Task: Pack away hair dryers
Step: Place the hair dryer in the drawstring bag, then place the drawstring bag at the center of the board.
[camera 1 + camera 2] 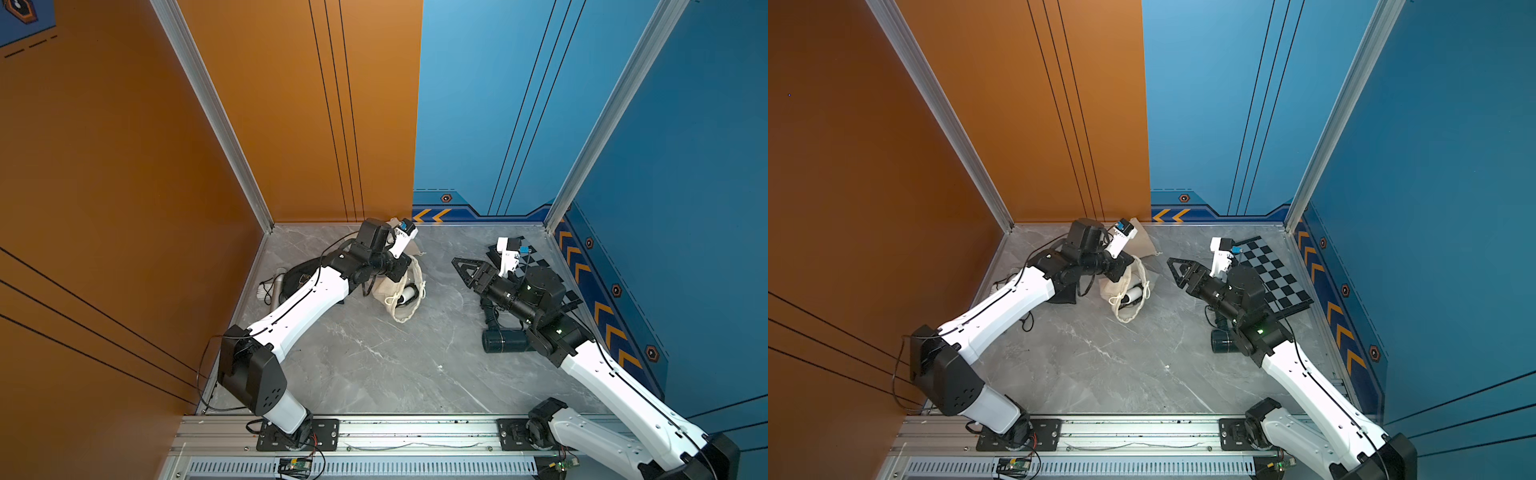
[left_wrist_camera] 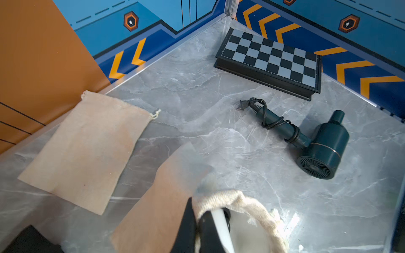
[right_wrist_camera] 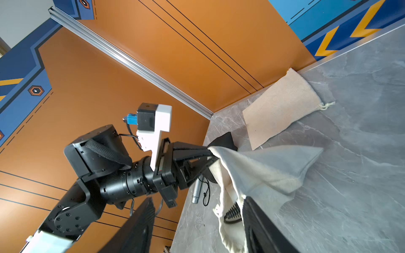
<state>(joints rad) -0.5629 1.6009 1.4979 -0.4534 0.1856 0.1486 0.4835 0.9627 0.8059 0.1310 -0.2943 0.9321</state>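
Near the table's [image 1: 374, 365] far edge | left gripper [image 3: 208, 151] pinches cream pouch's [image 1: 400, 305] rim, white dryer [image 1: 409, 294] inside | right gripper [image 1: 457, 264] spread, empty | teal dryer [image 2: 322, 144] lies nearer the front edge beneath right arm [image 1: 602, 374], long axis front-to-back; right arm nearer.

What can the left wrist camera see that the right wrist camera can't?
Only the left wrist view shows the chessboard and the dark teal hair dryer lying on its side, with its cord wound round the handle. Only the right wrist view shows the left arm from outside, the left pincer shut on the rim of the cream pouch, and a silver rod. Both show that cream pouch, the flat beige pouch by the orange wall, and the grey table.
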